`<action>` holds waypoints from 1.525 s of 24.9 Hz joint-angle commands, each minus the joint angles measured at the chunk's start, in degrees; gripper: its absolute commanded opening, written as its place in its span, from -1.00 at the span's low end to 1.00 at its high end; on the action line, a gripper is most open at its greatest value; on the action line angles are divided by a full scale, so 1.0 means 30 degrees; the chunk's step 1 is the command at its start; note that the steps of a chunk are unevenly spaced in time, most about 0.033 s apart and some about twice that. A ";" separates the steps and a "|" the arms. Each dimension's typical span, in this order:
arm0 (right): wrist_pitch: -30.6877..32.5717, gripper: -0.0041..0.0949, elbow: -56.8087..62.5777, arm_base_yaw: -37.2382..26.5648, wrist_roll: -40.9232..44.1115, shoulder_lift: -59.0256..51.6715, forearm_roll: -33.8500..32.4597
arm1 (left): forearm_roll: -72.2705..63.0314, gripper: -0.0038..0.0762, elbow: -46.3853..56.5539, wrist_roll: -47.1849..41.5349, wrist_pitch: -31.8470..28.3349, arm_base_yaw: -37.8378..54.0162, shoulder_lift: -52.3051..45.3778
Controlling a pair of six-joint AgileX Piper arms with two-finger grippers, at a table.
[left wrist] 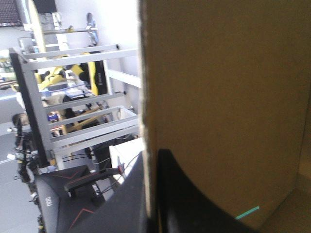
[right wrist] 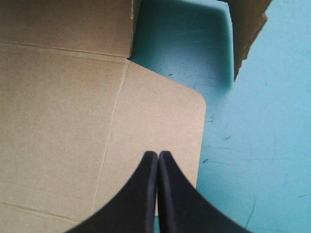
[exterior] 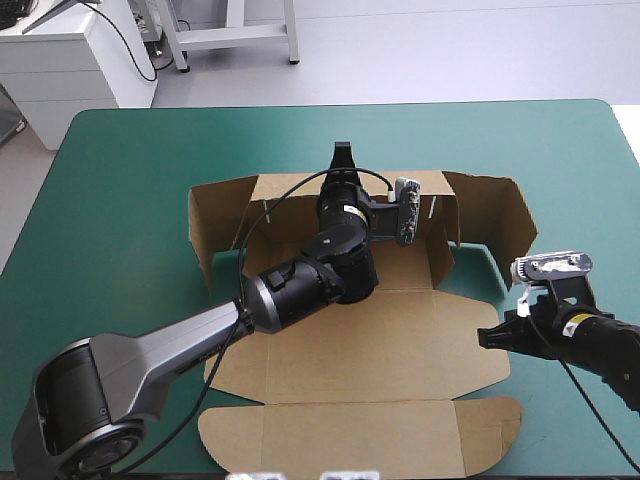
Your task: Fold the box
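Table: only the high view gives me the whole teal-green cover (exterior: 110,190). The right wrist view shows just a strip of it beside the board.

Box: the brown box (exterior: 370,350) lies opened out at mid-table. Its base and the near lid panel (exterior: 360,435) are flat. The far wall (exterior: 290,200) is raised, with 2 side wings, the left wing (exterior: 212,225) and the right wing (exterior: 495,215), standing at its ends.

Left arm: the left arm (exterior: 200,335) comes in from the near left corner and reaches across the base to the far wall.

Left gripper: in the high view I get only the black tip of the left gripper (exterior: 343,150) poking above the wall's top edge, and I cannot read the fingers there. The left wrist view settles it: the board's edge runs up between the 2 black fingers, 1 on each side, nearly closed on the sheet. It is clamped on the far wall.

Right gripper: the high view places the right gripper (exterior: 487,338) at the box's right side, well apart from the left one. The right wrist view adds that its 2 fingers are pressed together in 1 pointed arch with nothing between them.

Side flap: the right wrist view shows the arch's tip over the round-cornered side flap (right wrist: 165,116), near its outer edge. It does not touch the flap.

Wing corner: in the same view, a corner of the right wing stands ahead of the gripper, over the cover.
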 commanded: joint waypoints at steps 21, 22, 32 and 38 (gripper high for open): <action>0.3402 -0.96 -1.6392 -0.0399 0.0592 0.9952 -0.2641 | 0.9590 -0.92 0.6476 -0.8971 -0.1559 -0.0729 -0.2410; 0.3680 -0.96 -1.7144 -0.0521 0.0511 1.0723 -0.2641 | 0.9590 -0.92 0.6476 -0.8971 -0.1560 -0.0729 -0.2410; 0.3935 -0.96 -2.1005 -0.0898 0.0456 1.5474 -0.2818 | 0.9590 -0.92 0.6476 -0.8971 -0.1603 -0.0729 -0.2410; 0.6178 -0.96 -2.1005 -0.0898 0.0046 1.6841 -0.2299 | 0.9590 -0.92 0.6476 -0.8971 -0.1632 -0.0729 -0.2410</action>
